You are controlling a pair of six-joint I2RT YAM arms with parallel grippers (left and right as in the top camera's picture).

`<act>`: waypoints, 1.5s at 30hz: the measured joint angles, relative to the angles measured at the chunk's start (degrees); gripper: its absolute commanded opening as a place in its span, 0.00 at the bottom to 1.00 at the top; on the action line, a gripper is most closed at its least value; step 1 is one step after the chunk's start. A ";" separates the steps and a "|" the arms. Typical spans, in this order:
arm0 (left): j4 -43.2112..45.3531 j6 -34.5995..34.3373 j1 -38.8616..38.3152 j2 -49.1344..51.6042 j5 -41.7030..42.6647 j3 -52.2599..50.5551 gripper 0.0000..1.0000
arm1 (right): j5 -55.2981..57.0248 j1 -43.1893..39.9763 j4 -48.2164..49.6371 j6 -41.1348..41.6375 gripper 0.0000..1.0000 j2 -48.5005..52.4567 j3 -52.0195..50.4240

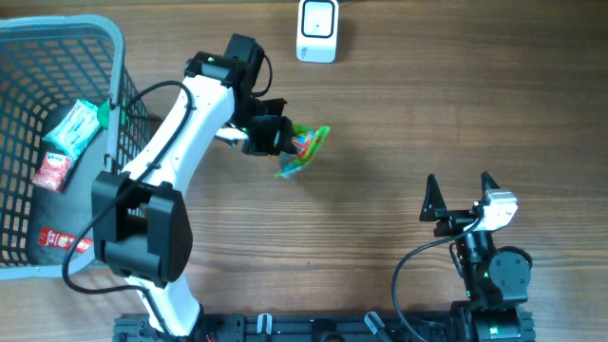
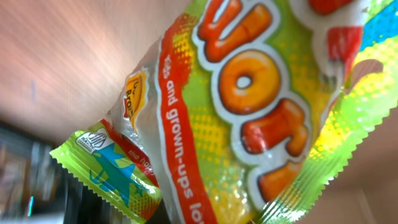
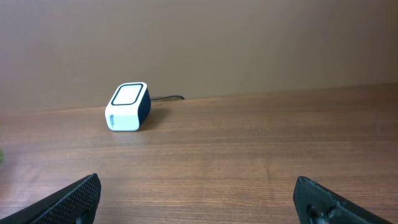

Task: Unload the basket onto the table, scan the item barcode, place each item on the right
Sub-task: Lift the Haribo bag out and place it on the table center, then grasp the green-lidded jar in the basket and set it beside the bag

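Nearest the base, on the right: right gripper, jaws spread fully wide, gripping nothing, raised over the bare wooden table. From its own wrist camera, just two dark fingertips in the bottom corners, with open wood between.

Further out, on the left: left arm, white, stretched from the near edge toward mid-table and ending in the left gripper. Clamped tight on a candy packet. Held tilted over the middle of the table, jutting out to the gripper's right side, well apart from the right gripper. Up close in the left wrist view, fills nearly the whole frame: yellow-green foil with a serrated edge, big orange letters outlined in white, a red band of white lettering, a blue star near one corner. Cannot tell where the barcode sits.

At the far left: grey-blue plastic basket, holding a green packet, a red packet just beside it, and a small red packet at the near end.

Farthest of all: white barcode scanner at the table's far edge, dark-rimmed window on top, cable trailing behind. Roughly in line with the candy packet, clear wood between the two.
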 measured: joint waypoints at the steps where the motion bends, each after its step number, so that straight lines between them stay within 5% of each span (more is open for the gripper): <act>1: 0.26 0.59 -0.50 0.00 -4.09 0.00 0.06 | 0.00 0.00 0.02 0.00 1.00 0.00 0.00; 2: 0.02 0.94 -1.55 0.02 -9.53 0.00 0.13 | -0.02 0.00 0.02 0.00 1.00 0.02 0.00; 3: -0.33 1.27 -3.21 0.02 -15.65 0.00 0.64 | 0.00 0.00 0.02 0.00 1.00 0.00 0.00; 4: -0.42 1.75 -3.98 0.02 -17.46 -0.04 0.94 | 0.00 0.00 0.02 0.00 1.00 0.02 0.00; 5: -0.48 2.49 -5.09 0.02 -20.17 -0.07 1.00 | 0.00 0.00 0.02 0.00 1.00 0.00 0.00; 15: -2.84 13.62 -9.68 -0.13 -27.87 2.71 1.00 | -0.02 0.00 0.02 0.00 0.99 0.00 0.00; 22: -15.72 21.66 -9.68 -11.41 -35.34 8.33 1.00 | 0.00 0.00 0.02 0.00 1.00 0.00 0.00; 32: -8.41 27.10 -8.72 -23.28 -57.29 8.39 1.00 | 0.00 0.00 0.02 0.00 1.00 0.02 0.00; 39: -4.28 33.46 8.98 -27.76 -60.33 9.51 1.00 | 0.00 0.00 0.02 0.00 1.00 0.00 0.00; 45: -3.93 35.69 37.57 -24.04 -44.00 10.03 1.00 | 0.00 0.00 0.00 0.00 1.00 0.02 0.02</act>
